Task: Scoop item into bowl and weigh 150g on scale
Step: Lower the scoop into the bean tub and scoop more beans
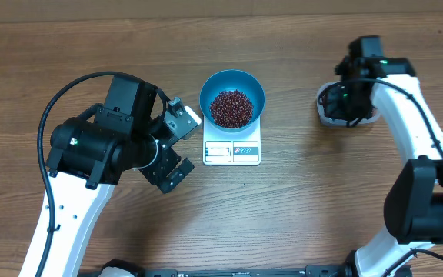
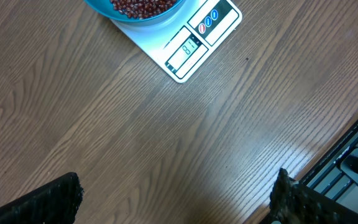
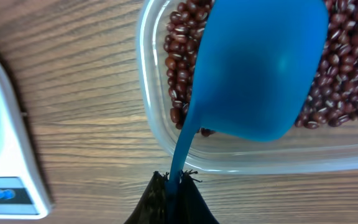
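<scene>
Blue catches the eye first: a deep round bowl [image 1: 209,87] sits on the white scale [image 1: 231,151] in the middle of the wooden table [image 1: 321,208]. A low heap of dark red-brown beans [image 1: 231,108] lies in the bottom of it. The scale's display [image 2: 186,48] and its label strip face the near edge of the table. From the left wrist view some digits are lit, but I cannot read them with any certainty.

The left gripper [image 1: 181,146] hangs just to the left of the scale, above bare wood. Its fingers are spread wide apart with nothing between them and nothing touching them. In its own camera the two dark fingertips [image 2: 58,200] show at the bottom corners, with only tabletop between.

Over on the right, well apart from the scale, stands a clear plastic tub [image 3: 149,127] holding more of the same beans. The right gripper [image 3: 174,198] is pinched tight on the thin handle of a blue measuring scoop [image 3: 263,68]. The scoop's cup reaches out over the tub, its underside turned toward the wrist camera and covering much of the heap. Whether the cup is dug into the beans or only just over them, I cannot tell. From overhead the right arm hides most of the tub, leaving only its pale rim showing.
</scene>
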`<state>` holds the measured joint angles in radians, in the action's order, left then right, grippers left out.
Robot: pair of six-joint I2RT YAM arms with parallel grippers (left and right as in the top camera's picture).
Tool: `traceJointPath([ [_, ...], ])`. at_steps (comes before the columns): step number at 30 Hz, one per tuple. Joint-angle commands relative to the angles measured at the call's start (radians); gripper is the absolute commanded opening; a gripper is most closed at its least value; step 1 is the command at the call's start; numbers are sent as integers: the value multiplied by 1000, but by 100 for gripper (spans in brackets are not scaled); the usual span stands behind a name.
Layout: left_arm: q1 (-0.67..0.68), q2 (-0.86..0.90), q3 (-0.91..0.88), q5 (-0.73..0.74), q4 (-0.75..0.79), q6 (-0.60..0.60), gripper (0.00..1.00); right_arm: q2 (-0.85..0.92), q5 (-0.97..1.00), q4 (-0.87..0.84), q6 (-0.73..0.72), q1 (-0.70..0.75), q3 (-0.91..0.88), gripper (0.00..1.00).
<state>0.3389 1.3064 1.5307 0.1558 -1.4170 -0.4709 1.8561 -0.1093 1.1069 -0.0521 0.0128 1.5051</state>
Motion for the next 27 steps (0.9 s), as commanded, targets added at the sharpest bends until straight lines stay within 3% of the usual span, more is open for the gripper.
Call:
traceJointPath([
  [1,2,-11,21,1,1,0,100,2,-218,-6,1,52,-4,4],
  [9,2,-11,21,1,1,0,100,2,-428,-5,34,164,-4,4],
  [27,2,-11,21,1,1,0,100,2,-496,32,22,334,-7,4],
])
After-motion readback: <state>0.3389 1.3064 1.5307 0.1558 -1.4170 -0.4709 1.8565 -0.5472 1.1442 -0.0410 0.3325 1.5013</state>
